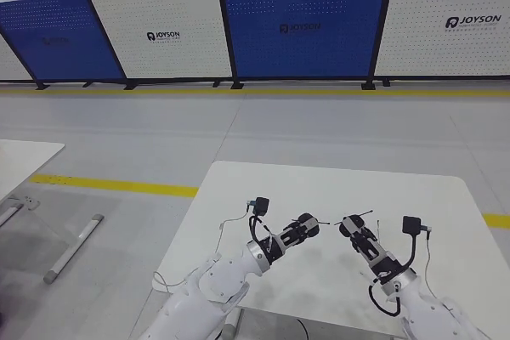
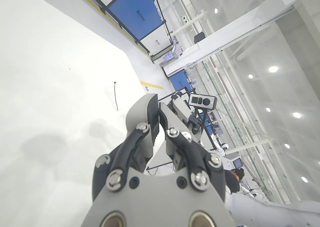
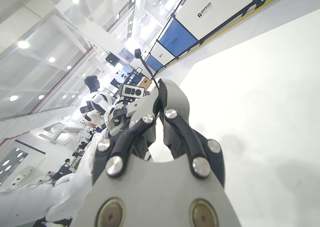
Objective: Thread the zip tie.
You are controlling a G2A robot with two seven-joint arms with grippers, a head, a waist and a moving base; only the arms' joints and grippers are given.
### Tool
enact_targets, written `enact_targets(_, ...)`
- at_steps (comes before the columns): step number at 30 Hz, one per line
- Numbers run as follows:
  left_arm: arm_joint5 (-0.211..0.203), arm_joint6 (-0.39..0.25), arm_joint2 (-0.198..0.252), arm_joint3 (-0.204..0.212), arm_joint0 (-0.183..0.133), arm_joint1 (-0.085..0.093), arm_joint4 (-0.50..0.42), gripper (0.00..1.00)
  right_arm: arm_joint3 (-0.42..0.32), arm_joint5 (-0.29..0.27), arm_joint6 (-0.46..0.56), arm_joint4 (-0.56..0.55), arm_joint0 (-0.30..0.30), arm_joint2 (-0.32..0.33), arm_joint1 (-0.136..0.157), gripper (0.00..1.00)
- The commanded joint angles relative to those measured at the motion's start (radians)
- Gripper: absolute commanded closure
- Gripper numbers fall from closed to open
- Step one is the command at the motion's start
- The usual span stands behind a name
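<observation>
Right wrist view, nearest first: shows right gripper (image 3: 160,85) closed fully on the zip tie (image 3: 147,66), strap pinched between the pads, head poking out past the tips, above the table (image 3: 250,88). Left wrist view: shows left gripper (image 2: 158,99) with pads pressed together; cannot tell whether anything is caught. Farther off, finds a second black tie (image 2: 115,96) lying flat on the table.
</observation>
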Motion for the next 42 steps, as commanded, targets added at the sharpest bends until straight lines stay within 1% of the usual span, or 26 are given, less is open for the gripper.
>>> enact_targets(1, 0.000, 0.000, 0.000, 0.000, 0.000, 0.000, 0.000, 1.00, 0.000, 0.000, 0.000, 0.000, 0.000, 0.000, 0.000, 1.00)
enact_targets(9, 0.000, 0.000, 0.000, 0.000, 0.000, 0.000, 0.000, 1.00, 0.000, 0.003, -0.001, -0.002, -0.001, 0.000, 0.000, 1.00)
enact_targets(18, 0.000, 0.000, 0.000, 0.000, 0.000, 0.000, 0.000, 1.00, 0.004, 0.051, -0.054, -0.046, 0.015, -0.024, -0.022, 1.00)
enact_targets(23, 0.000, 0.000, 0.000, 0.000, 0.000, 0.000, 0.000, 1.00, 0.014, 0.065, -0.052, -0.061, 0.023, -0.036, -0.032, 1.00)
enact_targets(27, 0.000, 0.000, 0.000, 0.000, 0.000, 0.000, 0.000, 1.00, 0.018, 0.061, -0.041, -0.057, 0.022, -0.038, -0.038, 1.00)
enact_targets(31, 0.000, 0.000, 0.000, 0.000, 0.000, 0.000, 0.000, 1.00, 0.019, 0.027, -0.036, -0.022, 0.011, -0.017, -0.041, 1.00)
enact_targets(34, 0.000, 0.000, 0.000, 0.000, 0.000, 0.000, 0.000, 1.00, 0.019, 0.015, -0.030, -0.016, 0.002, -0.003, -0.042, 1.00)
enact_targets(38, 0.000, 0.000, 0.000, 0.000, 0.000, 0.000, 0.000, 1.00, 0.019, 0.013, -0.021, -0.034, -0.007, 0.005, -0.044, 1.00)
enact_targets(42, 0.000, 0.000, 0.000, 0.000, 0.000, 0.000, 0.000, 1.00, 0.023, 0.016, -0.019, -0.046, -0.004, 0.004, -0.049, 1.00)
